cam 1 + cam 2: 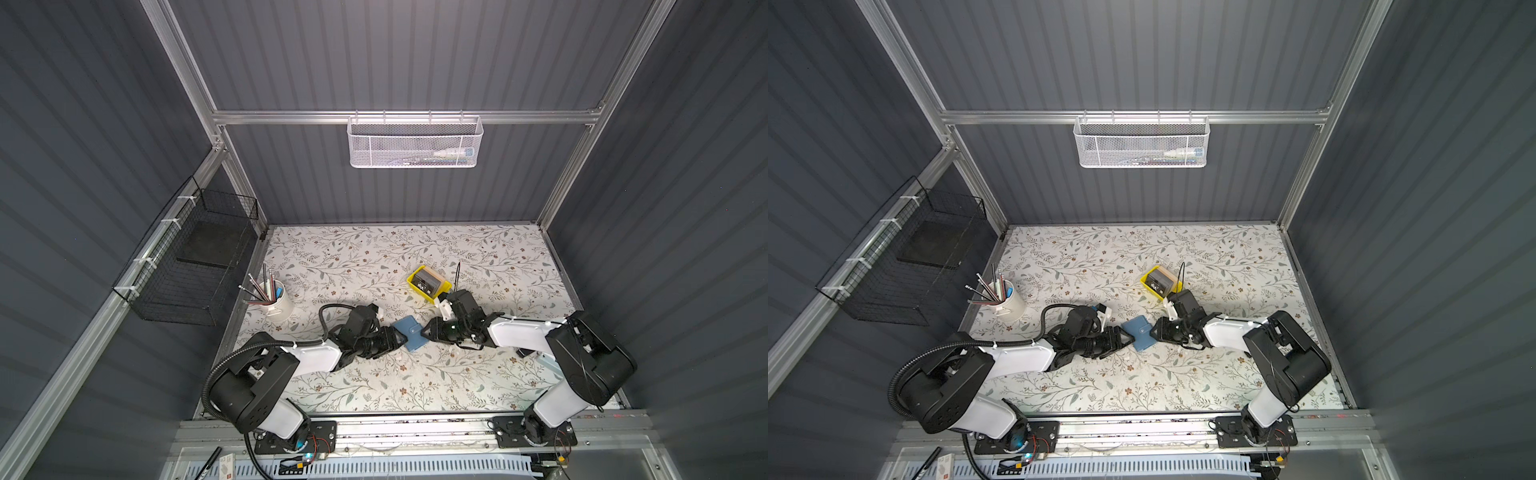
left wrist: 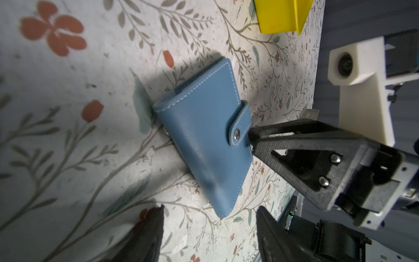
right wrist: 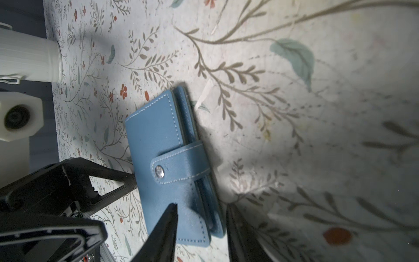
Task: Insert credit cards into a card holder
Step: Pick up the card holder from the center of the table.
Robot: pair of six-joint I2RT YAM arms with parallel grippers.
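A: Widest first. We note the floral table (image 1: 374,249), with both arms stretched in from the near rail to mid-table. The mug of pencils (image 1: 279,305) stands well off on the left arm's side.

B: Agreed. Just behind the right arm we log the yellow tray (image 1: 419,289) with the credit cards (image 1: 428,279) stacked in it, black with white lettering. We see none outside the tray.

A: And the card holder (image 1: 412,336)?

B: It lies flat on the table between the two claws, closed, in both top views. Its long axis runs across the line joining them, so each claw faces a long edge.

A: We mark the left gripper (image 1: 404,338) as spread, with nothing between its pads. The right wrist view shows one fingertip (image 3: 127,180) touching the spine edge.

B: The right gripper (image 3: 200,217) has its jaws parted, astride the opposite edge where the strap (image 3: 181,163) folds over. We see no clamp, so we call it released.

A: The snap (image 2: 237,133) is fastened on the top cover, and the strap end points toward the left claw.

B: Our reading is that neither arm is nearer, since both are at the holder. The next move likely turns on the right claw, which the strap's fold faces, while the left braces the spine. The cards wait until the holder is open.
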